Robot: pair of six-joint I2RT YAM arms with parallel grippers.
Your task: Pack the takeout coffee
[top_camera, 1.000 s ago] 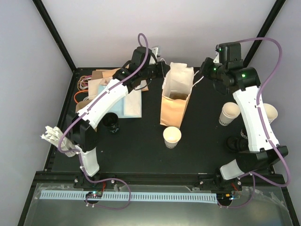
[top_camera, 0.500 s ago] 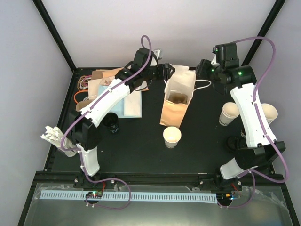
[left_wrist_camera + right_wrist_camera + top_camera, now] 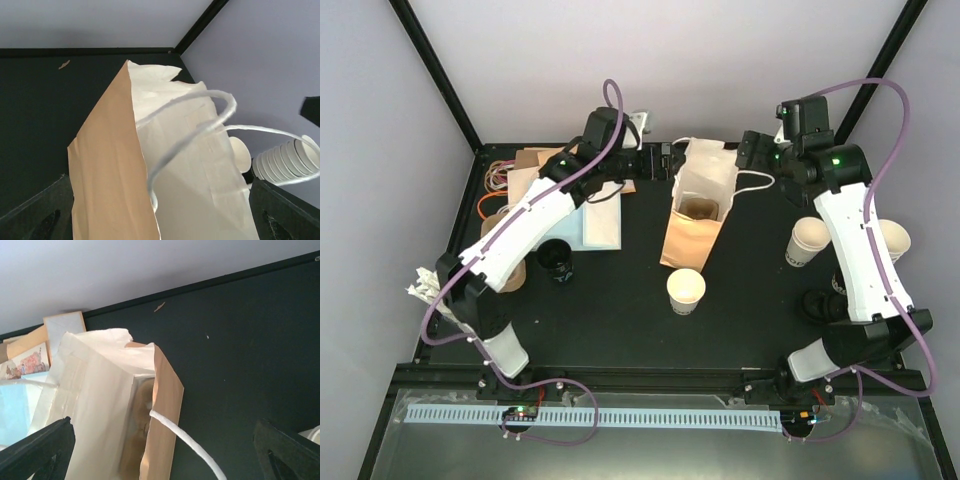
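While both finger pairs gape empty, left gripper and right gripper flank an upright brown paper bag. Its white cord handle arcs between left fingers.

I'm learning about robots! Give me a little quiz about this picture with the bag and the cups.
1. True or false: the paper bag stands upright with its mouth open.
2. Where is the lidless cup that is nearest the bag? A) inside it. B) on the table, on the side toward the arm bases. C) held in an end effector.
3. Fill in: the left end effector and the right end effector, one at each side of the bag's top, both have their fingers ____ (open or shut).
Key: 1 true; 2 B; 3 open.
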